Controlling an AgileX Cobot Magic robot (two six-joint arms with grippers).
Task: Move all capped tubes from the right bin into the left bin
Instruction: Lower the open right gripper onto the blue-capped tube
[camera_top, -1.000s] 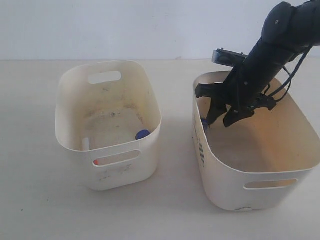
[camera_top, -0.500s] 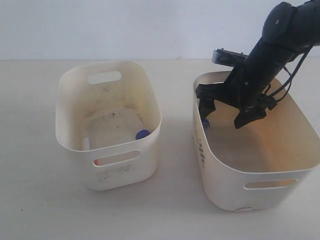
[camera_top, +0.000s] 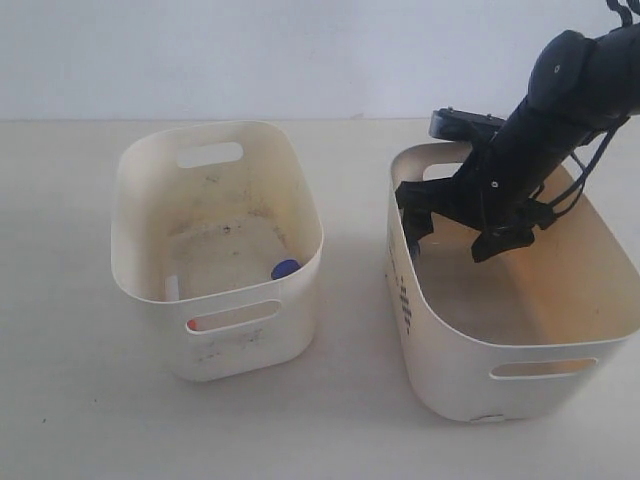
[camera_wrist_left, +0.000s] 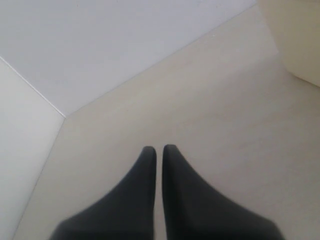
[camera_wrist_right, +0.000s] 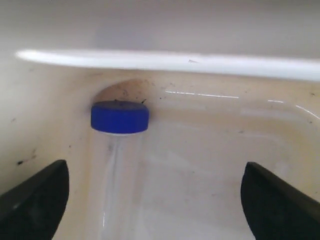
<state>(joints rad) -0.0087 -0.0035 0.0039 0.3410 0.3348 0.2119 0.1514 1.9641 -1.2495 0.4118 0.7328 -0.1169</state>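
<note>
A blue-capped clear tube (camera_wrist_right: 119, 118) lies on the yellowish floor of the right bin (camera_top: 480, 342), close to its wall. My right gripper (camera_top: 452, 240) is down inside that bin and open. In the right wrist view the tube's body runs between the spread fingertips (camera_wrist_right: 46, 186) of this right gripper (camera_wrist_right: 157, 194), nearer one side, and nothing touches it. The left bin (camera_top: 150, 160) holds a blue cap (camera_top: 285, 268), and an orange-red cap (camera_top: 200, 324) shows through its front slot. My left gripper (camera_wrist_left: 159, 150) is shut and empty over bare table; the exterior view does not show it.
The two bins stand side by side on a pale table (camera_top: 355, 300) with a gap between them. A white wall (camera_top: 300, 50) backs the table. A cream bin corner (camera_wrist_left: 295, 40) appears at the edge of the left wrist view.
The right gripper's jaws have spread wide apart inside the right bin. The arm has shifted slightly. The bins have not moved.
</note>
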